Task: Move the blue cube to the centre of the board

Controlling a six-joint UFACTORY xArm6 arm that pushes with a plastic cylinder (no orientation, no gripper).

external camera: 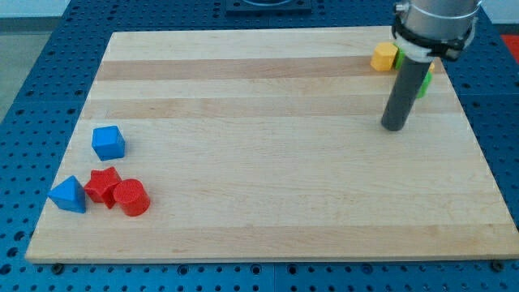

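The blue cube (pixel 108 142) sits near the board's left edge, a little below mid-height. My tip (pixel 394 126) rests on the wooden board (pixel 276 162) at the view's upper right, far to the right of the blue cube. The dark rod rises from it to the arm at the view's top right.
A blue triangular block (pixel 68 195), a red star-like block (pixel 103 185) and a red cylinder (pixel 131 197) cluster at the lower left, just below the blue cube. A yellow block (pixel 384 57) and a green block (pixel 424 83), partly hidden by the rod, lie near the top right.
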